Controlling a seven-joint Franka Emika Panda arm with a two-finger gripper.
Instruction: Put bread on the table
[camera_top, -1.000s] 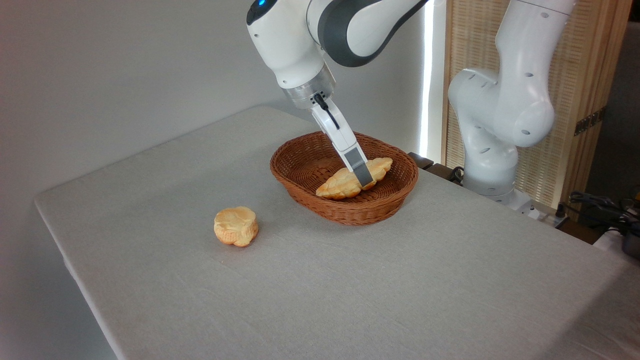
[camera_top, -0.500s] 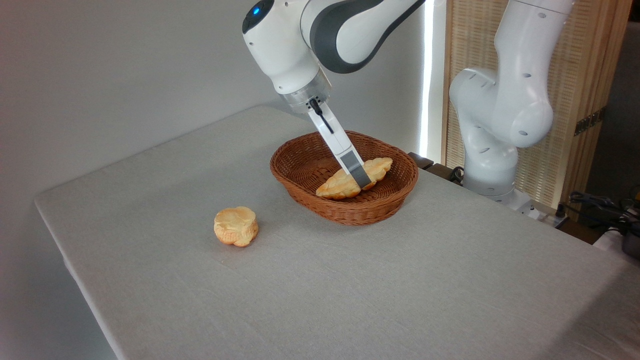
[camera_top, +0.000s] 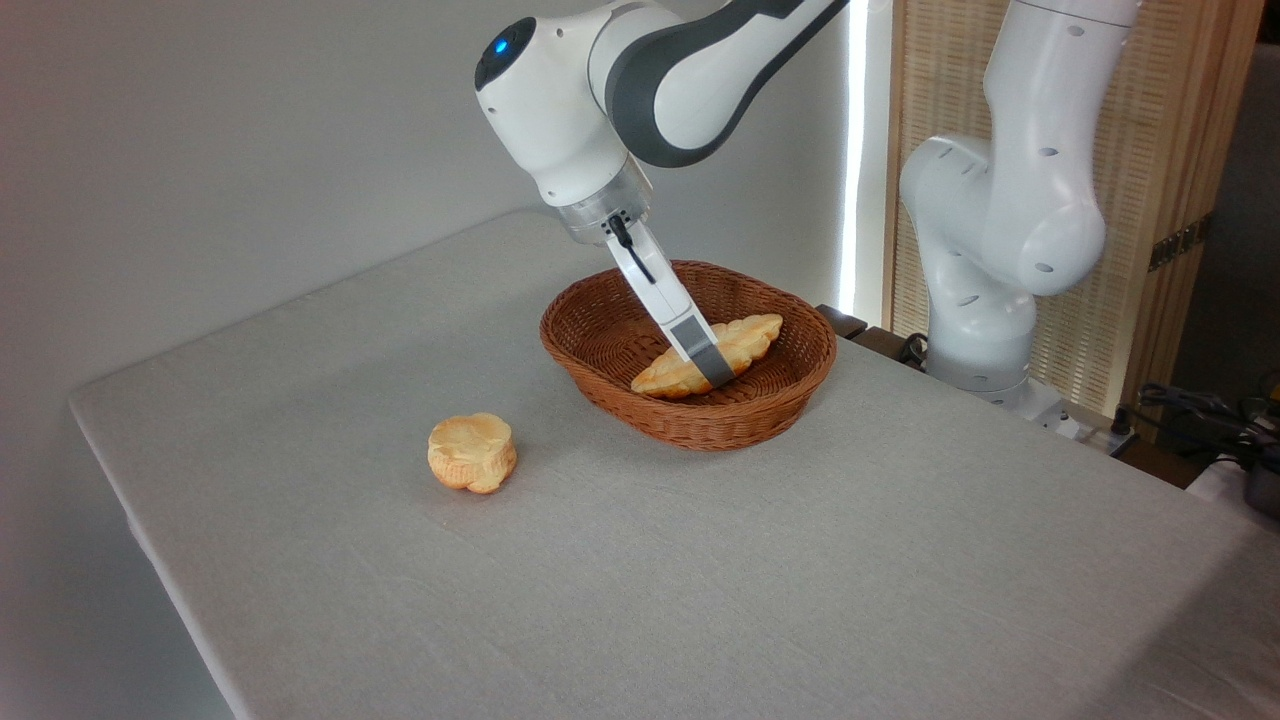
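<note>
Seemingly pincer-gripped bread (camera_top: 745, 336) inside basket (camera_top: 620, 375)

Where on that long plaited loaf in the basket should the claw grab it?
Probably across the middle of the bread, coming down from above. It lies lengthwise inside the basket, whose walls block the sides, and its tapered ends would likely slip. The gripper sits about there.

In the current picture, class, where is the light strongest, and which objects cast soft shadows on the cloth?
Fixed camera view: a blown-out bright strip behind the arm is strongest; the basket and the small bun cast faint, soft shadows on the table; the hand and bread look sharp.
</note>
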